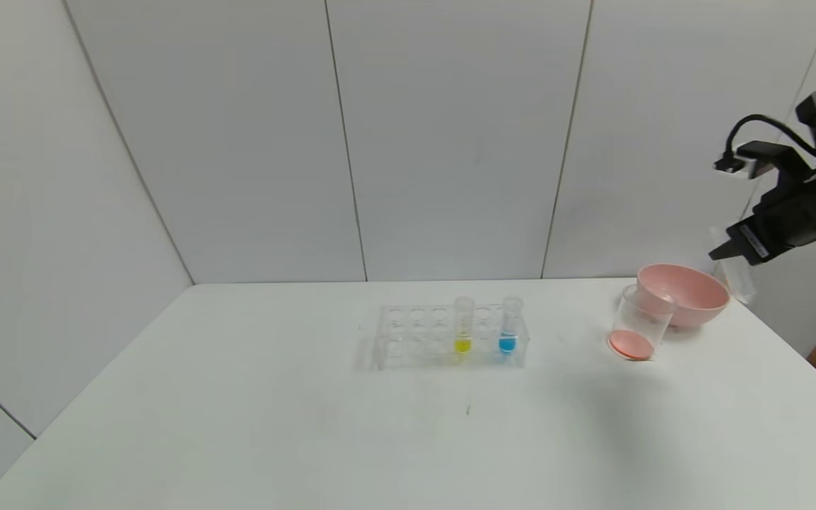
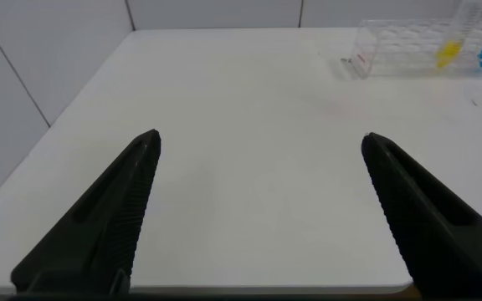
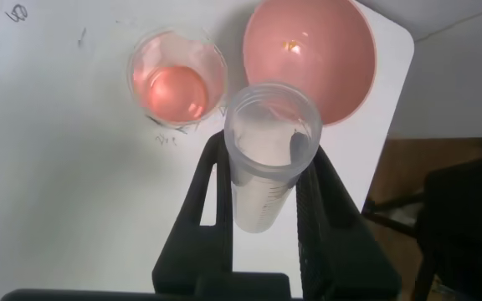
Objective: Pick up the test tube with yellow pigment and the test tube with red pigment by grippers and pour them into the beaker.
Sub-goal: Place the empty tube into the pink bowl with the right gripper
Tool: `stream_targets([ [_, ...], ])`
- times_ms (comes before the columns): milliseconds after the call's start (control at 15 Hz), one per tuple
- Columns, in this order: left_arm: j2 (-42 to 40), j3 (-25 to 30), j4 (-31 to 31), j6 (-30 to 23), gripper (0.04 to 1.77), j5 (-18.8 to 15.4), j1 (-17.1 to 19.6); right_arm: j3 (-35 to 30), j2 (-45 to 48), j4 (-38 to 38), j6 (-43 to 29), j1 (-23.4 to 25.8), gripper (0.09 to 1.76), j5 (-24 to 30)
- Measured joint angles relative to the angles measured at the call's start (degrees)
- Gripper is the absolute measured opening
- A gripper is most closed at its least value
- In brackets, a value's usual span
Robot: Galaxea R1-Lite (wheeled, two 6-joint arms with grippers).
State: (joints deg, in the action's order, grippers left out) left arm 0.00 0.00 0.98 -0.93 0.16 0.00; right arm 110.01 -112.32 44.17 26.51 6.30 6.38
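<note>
White table (image 1: 238, 425) — two racked tubes (image 1: 484, 326)

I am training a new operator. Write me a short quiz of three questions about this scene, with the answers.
1. True or false: the beaker already holds reddish liquid.
2. Which stand in the rack? A) yellow tube and blue tube B) red tube and blue tube C) only a red tube
3. Fill in: the right jaws are shut on a clear ____.
Key: 1 true; 2 A; 3 test tube.
</note>
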Motion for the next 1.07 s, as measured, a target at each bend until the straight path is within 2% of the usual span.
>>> stream_targets([
  [200, 0.0, 0.0, 0.0, -0.02, 1.72, 0.0, 0.0, -4.89, 3.86, -2.51, -0.35, 6.23, 0.5, 8.2],
  [400, 0.0, 0.0, 0.0, 0.0, 1.72, 0.0, 0.0, -12.52, 7.09, -14.88, -2.18, 10.34, 0.5, 13.96],
  [733, 0.0, 0.0, 0.0, -0.02, 1.72, 0.0, 0.0, -26.2, 9.4, -39.68, -11.82, 11.23, 0.5, 15.13],
  [1067, 0.0, 0.0, 0.0, -0.02, 1.72, 0.0, 0.0, -34.02, 6.1, -60.67, -17.93, 8.74, 0.5, 15.13],
])
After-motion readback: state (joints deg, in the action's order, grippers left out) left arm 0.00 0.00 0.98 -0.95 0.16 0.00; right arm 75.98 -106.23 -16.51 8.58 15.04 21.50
